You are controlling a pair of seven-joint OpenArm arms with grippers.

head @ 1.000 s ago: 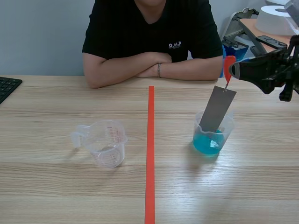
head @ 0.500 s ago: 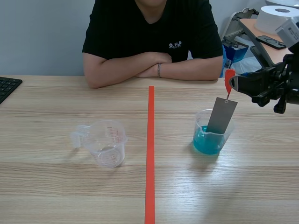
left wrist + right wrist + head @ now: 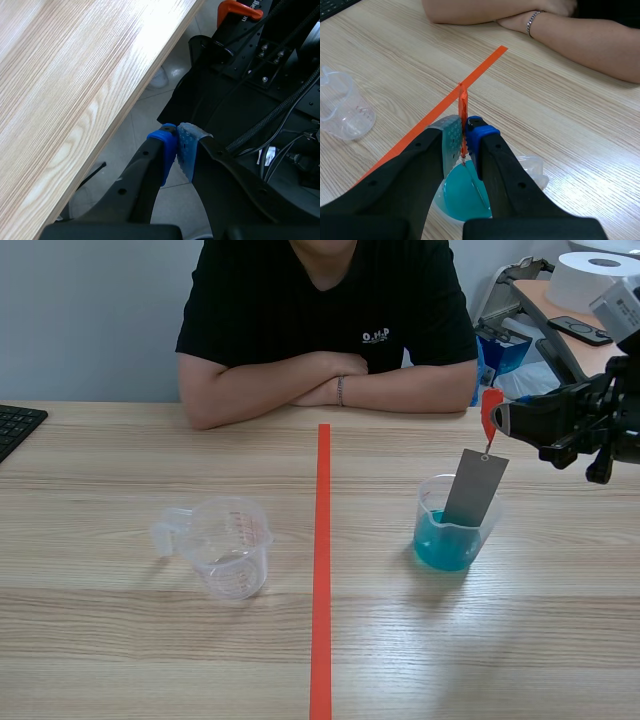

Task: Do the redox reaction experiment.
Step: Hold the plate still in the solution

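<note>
Currently the right gripper (image 3: 500, 412), at far right, pinches an orange-red tab (image 3: 489, 405) from which a flat grey metal plate (image 3: 475, 488) hangs, its lower end inside the clear plastic beaker of blue liquid (image 3: 440, 548) right of centre. Lowering should, I judge, be slow and vertical, holding the tilted plate off the beaker's rim. The left gripper (image 3: 177, 145) is closed on nothing.

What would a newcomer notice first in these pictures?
The clear cup of blue liquid right of the orange-red line, with a grey metal strip hanging into it from a red tab pinched in the jaws of the right gripper. Then the empty measuring cup left of the line, and a person with folded arms across the table.
</note>
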